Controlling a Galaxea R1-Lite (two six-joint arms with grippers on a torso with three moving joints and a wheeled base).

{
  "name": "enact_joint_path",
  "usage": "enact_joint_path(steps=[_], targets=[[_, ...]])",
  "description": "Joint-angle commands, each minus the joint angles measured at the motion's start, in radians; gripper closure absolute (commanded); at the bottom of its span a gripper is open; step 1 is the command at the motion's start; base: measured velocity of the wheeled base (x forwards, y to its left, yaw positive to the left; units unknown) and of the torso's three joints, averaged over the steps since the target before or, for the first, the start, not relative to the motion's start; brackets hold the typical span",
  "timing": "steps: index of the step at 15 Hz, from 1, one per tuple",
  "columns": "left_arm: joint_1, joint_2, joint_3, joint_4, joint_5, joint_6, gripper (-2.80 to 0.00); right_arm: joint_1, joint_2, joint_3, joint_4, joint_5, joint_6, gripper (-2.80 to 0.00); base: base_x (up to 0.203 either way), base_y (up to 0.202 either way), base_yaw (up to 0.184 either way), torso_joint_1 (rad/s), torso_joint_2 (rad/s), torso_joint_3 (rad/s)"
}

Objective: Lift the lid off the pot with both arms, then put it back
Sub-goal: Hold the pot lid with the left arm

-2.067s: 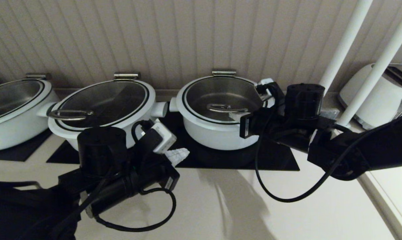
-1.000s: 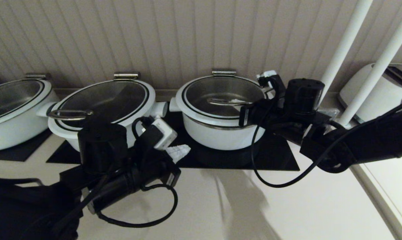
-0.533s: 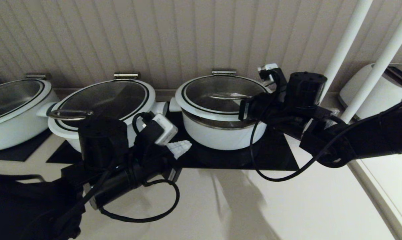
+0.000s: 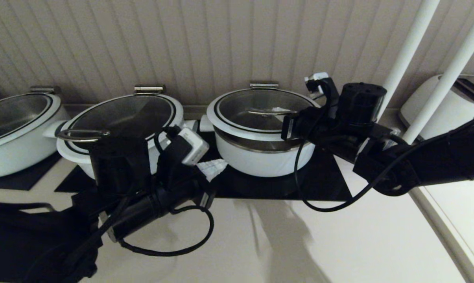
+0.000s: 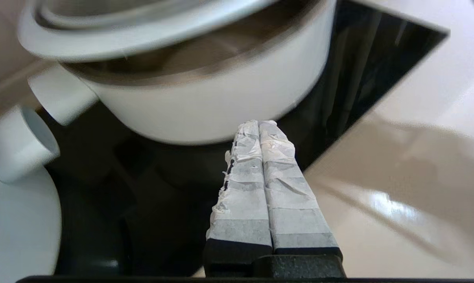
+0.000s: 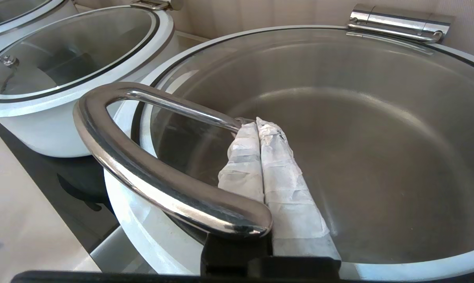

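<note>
The pot [image 4: 260, 163] stands on a black mat, rightmost of three. Its glass lid [image 4: 256, 106] is raised at the front, so a steel band shows under its white rim. My right gripper [image 4: 278, 111] is shut, with its fingers hooked through the lid's loop handle [image 6: 142, 169] from the right; the fingertips [image 6: 256, 124] lie over the glass. My left gripper [image 4: 213, 167] is shut and empty, low at the pot's front left. In the left wrist view its tips [image 5: 259, 124] stop just short of the pot wall [image 5: 205, 106], below the lifted lid rim [image 5: 142, 35].
Two wider lidded white pots [image 4: 122, 122] [image 4: 16, 125] stand to the left, the nearer one's side handle [image 5: 20, 145] close to the pot's. A white toaster [image 4: 445, 114] and two white poles [image 4: 406, 51] are at the right. A steel hinge [image 4: 263, 84] sits behind the lid.
My right gripper has risen with the loop handle, lifting the lid's front off the pot so the steel band shows. My left gripper has edged up and closer to the pot.
</note>
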Motion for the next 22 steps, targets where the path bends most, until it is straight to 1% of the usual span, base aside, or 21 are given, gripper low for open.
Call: enact_joint_path(steps=[1, 3, 13, 17, 22], targets=[[0.000, 0.003, -0.034, -0.006, 0.000, 0.000, 0.00, 0.000, -0.002, 0.000, -0.005, 0.001, 0.000, 0.00, 0.000, 0.000, 0.000, 0.000, 0.00, 0.000], [0.000, 0.015, -0.064, -0.006, 0.000, -0.002, 0.00, 0.000, -0.002, 0.000, -0.005, 0.001, 0.000, 0.00, 0.000, 0.000, 0.000, 0.000, 0.00, 0.000], [0.000, 0.044, -0.068, -0.008, 0.000, -0.007, 0.00, -0.001, 0.000, -0.022, -0.002, 0.001, 0.002, 0.00, 0.000, 0.000, 0.000, 0.000, 0.00, 0.000], [0.001, 0.066, -0.125, -0.008, 0.000, -0.008, 0.00, -0.001, 0.000, -0.022, -0.002, 0.001, 0.002, 0.00, 0.000, 0.000, 0.000, 0.000, 0.00, 0.000], [0.001, 0.085, -0.152, -0.008, 0.000, -0.009, 0.00, -0.001, -0.002, -0.022, -0.002, 0.002, 0.002, 0.00, 0.000, 0.000, 0.000, 0.000, 0.00, 0.000]])
